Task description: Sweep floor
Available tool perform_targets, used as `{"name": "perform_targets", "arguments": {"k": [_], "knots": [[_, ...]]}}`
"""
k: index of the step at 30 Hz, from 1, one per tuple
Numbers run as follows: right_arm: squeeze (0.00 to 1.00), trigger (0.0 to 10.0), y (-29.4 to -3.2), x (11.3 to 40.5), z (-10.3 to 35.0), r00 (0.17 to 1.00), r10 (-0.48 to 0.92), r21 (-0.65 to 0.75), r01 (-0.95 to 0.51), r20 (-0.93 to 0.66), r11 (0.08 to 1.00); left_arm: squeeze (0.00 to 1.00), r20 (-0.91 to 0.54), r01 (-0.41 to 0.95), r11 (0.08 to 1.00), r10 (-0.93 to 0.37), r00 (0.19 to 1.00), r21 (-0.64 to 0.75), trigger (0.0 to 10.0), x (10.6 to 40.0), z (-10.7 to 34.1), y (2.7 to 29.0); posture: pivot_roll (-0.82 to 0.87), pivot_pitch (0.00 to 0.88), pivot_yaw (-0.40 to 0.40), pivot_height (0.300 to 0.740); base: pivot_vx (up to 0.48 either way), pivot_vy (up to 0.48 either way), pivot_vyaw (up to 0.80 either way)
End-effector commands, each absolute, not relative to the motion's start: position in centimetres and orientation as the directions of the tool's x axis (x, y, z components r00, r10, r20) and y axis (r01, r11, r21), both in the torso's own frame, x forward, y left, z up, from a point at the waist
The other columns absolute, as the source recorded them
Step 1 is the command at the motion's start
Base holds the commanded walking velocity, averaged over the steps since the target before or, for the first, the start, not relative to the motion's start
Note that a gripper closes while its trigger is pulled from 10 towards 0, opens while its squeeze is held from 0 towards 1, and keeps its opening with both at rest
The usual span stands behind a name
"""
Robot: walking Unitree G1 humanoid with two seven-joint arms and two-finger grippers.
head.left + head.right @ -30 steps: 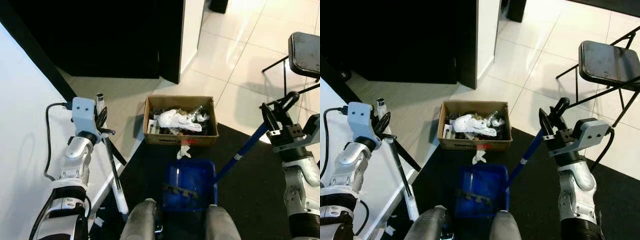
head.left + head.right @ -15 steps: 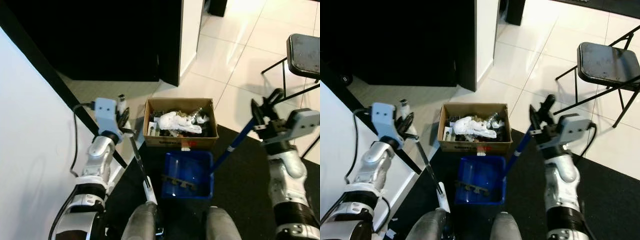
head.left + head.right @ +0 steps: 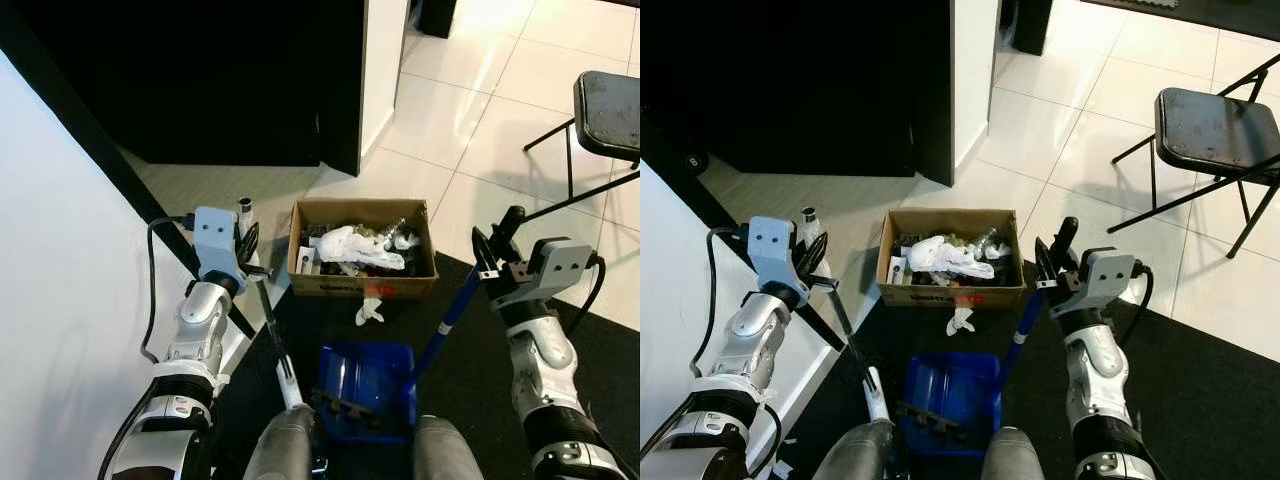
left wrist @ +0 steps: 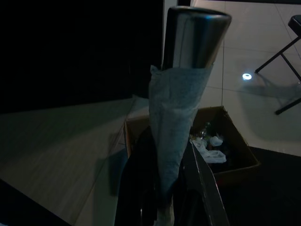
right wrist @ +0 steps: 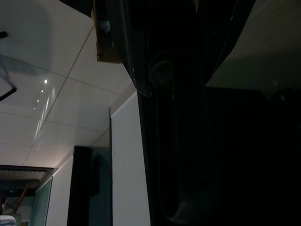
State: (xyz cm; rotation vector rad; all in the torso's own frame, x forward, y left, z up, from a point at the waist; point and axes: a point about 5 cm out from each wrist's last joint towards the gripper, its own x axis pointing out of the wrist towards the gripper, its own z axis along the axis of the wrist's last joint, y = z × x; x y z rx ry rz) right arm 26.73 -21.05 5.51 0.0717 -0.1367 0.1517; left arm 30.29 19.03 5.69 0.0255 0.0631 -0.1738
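- The left gripper (image 3: 245,243) is clamped around the upper end of a thin black broom handle (image 3: 268,315); the silver tip of that handle (image 4: 195,35), wrapped below in pale paper or tape, rises between its fingers in the left wrist view.
- From that gripper the handle slants down and toward the robot, ending in a white section (image 3: 288,383) just beside the robot's left knee (image 3: 285,445).
- The right gripper (image 3: 492,248) grasps the black top grip of a blue dustpan handle (image 3: 448,318). The right wrist view is very dark, so the fingers' contact can hardly be judged there, though they seem wrapped tight around the grip.
- Below and to the left of the right gripper, the handle runs down to a blue dustpan (image 3: 362,390) lying on the dark mat (image 3: 480,400) between the robot's knees.
- Between the two grippers, a little farther from the robot, an open cardboard box (image 3: 362,283) sits at the mat's edge, holding crumpled white paper (image 3: 352,244) and dark scraps.
- A small white scrap (image 3: 368,311) lies on the mat just in front of the box, between box and dustpan, touching the box.
- Beyond the right gripper, a black folding chair (image 3: 1215,125) stands on pale floor tiles (image 3: 1080,110).
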Motion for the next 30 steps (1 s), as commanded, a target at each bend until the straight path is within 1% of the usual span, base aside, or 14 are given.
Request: {"name": "perform_targets", "arguments": {"k": [1, 5, 15, 20, 23, 30], "knots": [[0.0, 10.0, -21.0, 26.7, 5.3, 0.979, 0.144, 0.051, -0.153, 0.145, 0.987, 0.0, -0.05, 0.158, 0.987, -0.157, 0.986, 0.007, 10.0, 30.3, 5.7, 19.1, -0.02, 0.0, 0.063, 0.74, 0.0, 0.0, 0.0], [0.0, 10.0, -21.5, 26.6, 4.9, 0.984, 0.121, 0.022, -0.125, 0.128, 0.992, 0.0, -0.044, 0.155, 0.988, -0.155, 0.987, 0.009, 10.0, 30.2, 5.6, 19.0, -0.02, 0.0, 0.065, 0.74, 0.0, 0.0, 0.0], [0.0, 10.0, -22.2, 26.9, 4.4, 0.994, 0.069, -0.001, -0.069, 0.089, 0.998, 0.0, -0.035, 0.143, 0.989, -0.142, 0.989, 0.029, 10.0, 30.4, 5.7, 19.1, -0.01, 0.0, 0.066, 0.74, 0.0, 0.0, 0.0], [0.0, 10.0, -22.5, 27.1, 3.6, 1.0, 0.02, -0.052, -0.02, 0.015, 0.998, 0.0, -0.037, 0.137, 0.99, -0.136, 0.99, 0.025, 10.0, 30.5, 5.6, 18.9, -0.02, 0.0, 0.066, 0.74, 0.0, 0.0, 0.0], [0.0, 10.0, -22.6, 27.1, 3.6, 1.0, 0.018, -0.067, -0.017, 0.014, 0.998, 0.0, -0.037, 0.137, 0.99, -0.136, 0.99, 0.025, 10.0, 30.5, 5.6, 18.9, -0.02, 0.0, 0.066, 0.74, 0.0, 0.0, 0.0], [0.0, 10.0, -23.8, 27.4, 4.2, 0.996, -0.072, -0.157, 0.079, 0.049, 0.984, 0.0, -0.032, 0.135, 0.991, -0.134, 0.99, 0.025, 10.0, 30.6, 5.7, 18.8, -0.02, 0.0, 0.069, 0.74, 0.0, 0.0, 0.0]]}}
